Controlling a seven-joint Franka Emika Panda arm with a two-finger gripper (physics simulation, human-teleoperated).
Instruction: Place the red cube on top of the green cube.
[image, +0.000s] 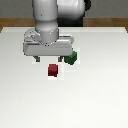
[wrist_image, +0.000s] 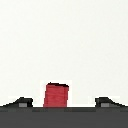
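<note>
- The red cube (image: 53, 70) sits alone on the white surface (image: 100, 100), near the green cube (image: 71, 58) but clearly apart from it; the green one lies further back and toward the exterior view's right.
- The hand (image: 49, 60) hangs above the surface with its 2 fingers spread wide and nothing between them. In the wrist view the red cube (wrist_image: 56, 95) shows between the 2 dark fingertips (wrist_image: 21, 103), roughly centred in the gap.
- Handling, as a judgement: the red cube looks rigid, light and matte, so it should neither deform nor slide readily under a firm pinch. Nothing about it looks fragile.
- Best hold, as a judgement: 2 opposite flat side faces, pads square to them and about mid-height, leaving the base free to seat flat.
- In the exterior view the cube appears turned slightly against the finger line, so a small wrist rotation may be needed; pinching across corners could twist it.
- The green top is only slightly larger, so the release must be well centred.
</note>
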